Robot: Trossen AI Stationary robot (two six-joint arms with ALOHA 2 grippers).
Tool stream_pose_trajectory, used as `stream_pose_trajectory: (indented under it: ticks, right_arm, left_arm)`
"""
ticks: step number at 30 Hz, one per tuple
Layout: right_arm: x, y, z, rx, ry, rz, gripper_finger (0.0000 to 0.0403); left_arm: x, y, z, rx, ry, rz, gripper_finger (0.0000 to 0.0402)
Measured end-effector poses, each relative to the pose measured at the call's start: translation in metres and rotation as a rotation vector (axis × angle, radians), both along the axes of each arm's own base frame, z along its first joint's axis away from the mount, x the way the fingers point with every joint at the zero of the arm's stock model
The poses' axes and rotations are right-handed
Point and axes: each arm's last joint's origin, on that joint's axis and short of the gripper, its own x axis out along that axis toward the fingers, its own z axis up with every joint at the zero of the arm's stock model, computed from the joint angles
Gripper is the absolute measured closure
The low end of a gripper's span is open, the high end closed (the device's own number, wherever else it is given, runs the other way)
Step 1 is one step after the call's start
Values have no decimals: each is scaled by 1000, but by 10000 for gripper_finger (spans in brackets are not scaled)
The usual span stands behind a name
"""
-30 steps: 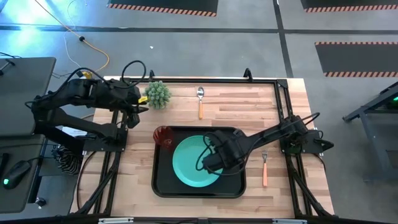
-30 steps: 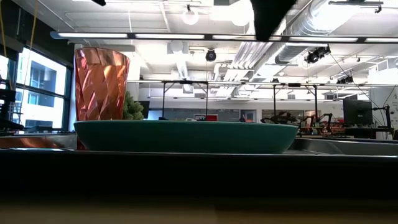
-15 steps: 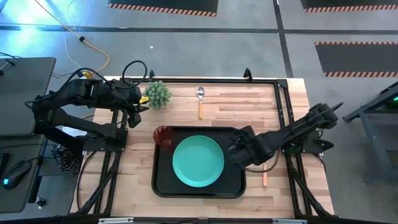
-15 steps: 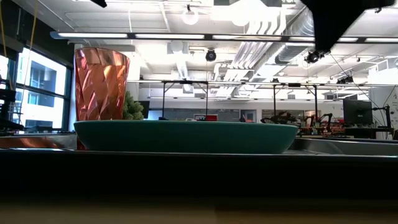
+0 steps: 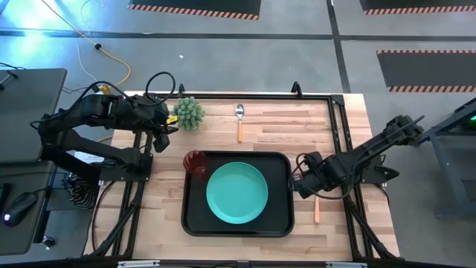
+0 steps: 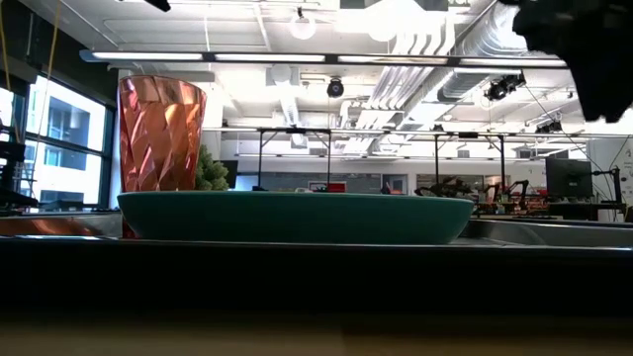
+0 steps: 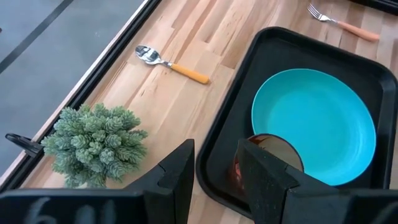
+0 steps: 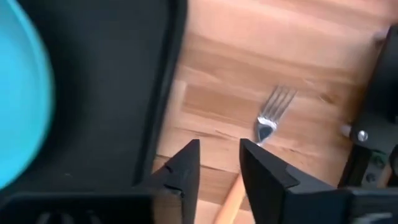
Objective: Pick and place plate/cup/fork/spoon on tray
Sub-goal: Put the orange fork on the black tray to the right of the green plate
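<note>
Plate [image 5: 236,193] and cup [image 5: 195,162] sit in the tray [image 5: 282,223]. Right gripper [image 5: 300,183], jaws slightly parted and empty, hovers beside the fork [image 5: 317,204] for pickup. Left gripper [image 5: 160,128] waits apart, jaws open, empty.

We see robotics lab or workshop: exposed ceiling ducts [image 6: 465,59], strip lights [image 6: 326,59], distant workbenches with monitor [image 6: 569,178], hazard-striped floor mats [image 5: 195,9], wooden rig table [image 5: 282,126].
</note>
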Motion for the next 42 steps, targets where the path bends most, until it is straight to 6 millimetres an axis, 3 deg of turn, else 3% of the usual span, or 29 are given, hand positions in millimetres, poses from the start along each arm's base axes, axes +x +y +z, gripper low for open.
stream_pose_trajectory:
  ticks: [10, 25, 42]
  right_arm:
    - [-11, 10, -45, 127, 42, -16, 230]
    - [-41, 38, -81, 201, 26, -161, 236]
    - [-50, 32, -108, 214, 17, -157, 236]
  left_arm:
    - [0, 0, 0, -7, -9, 25, 287]
    - [1, 1, 1, 2, -24, 46, 287]
    - [4, 1, 4, 3, -70, 45, 287]
